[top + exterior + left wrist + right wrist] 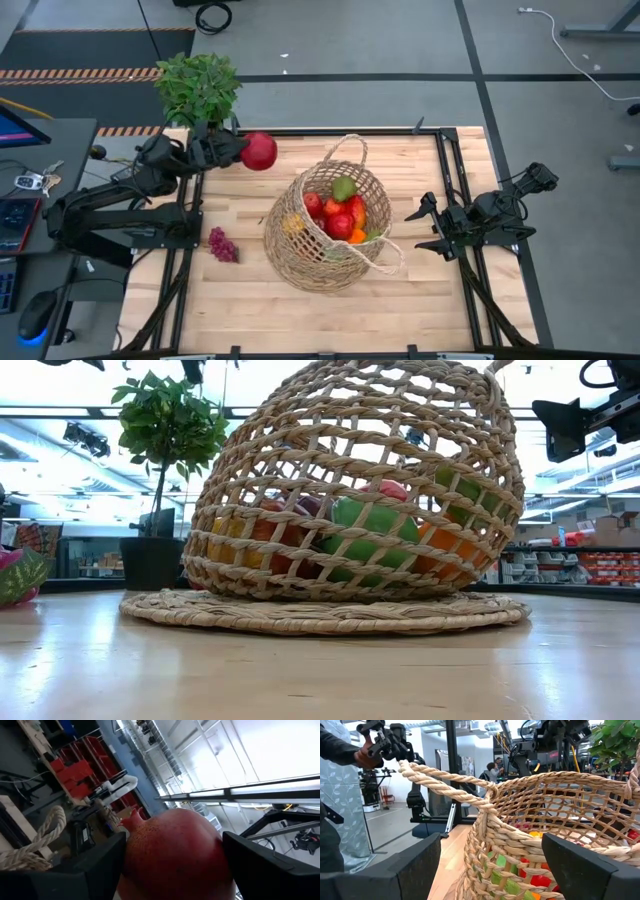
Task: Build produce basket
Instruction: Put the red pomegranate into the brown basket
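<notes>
A: Overhead, then: the left tool (243, 152) holds a red pomegranate (259, 151) clear of the wooden surface (250, 300), near the potted plant (198, 88) at the far left corner. The wicker basket (300, 255) sits mid-surface, already carrying red, orange and green produce (340, 212). A dark bunch of grapes (221, 245) lies on the surface to the basket's left, apart from it.

B: And the right tool (428, 225)?

A: Spread and empty, waiting just beside the basket's right handle.

B: Table-level view?

A: Basket wall (300, 490) fills the frame; green, orange and yellow pieces show through the weave. The plant stands behind on the left.

B: Left wrist view?

A: Pomegranate (175, 855) pinched between the two dark fingers (95, 870), its crown pointing away from the camera.

B: Right wrist view?

A: Fingers (405, 867) parted with nothing between them; the basket rim and handle (450, 782) lie directly ahead. A person stands in the room beyond.

B: Step in hand?

A: Judged as carrying the pomegranate to the basket. Next move calls for travelling right until over the opening, then releasing. The grapes remain to be collected.
</notes>
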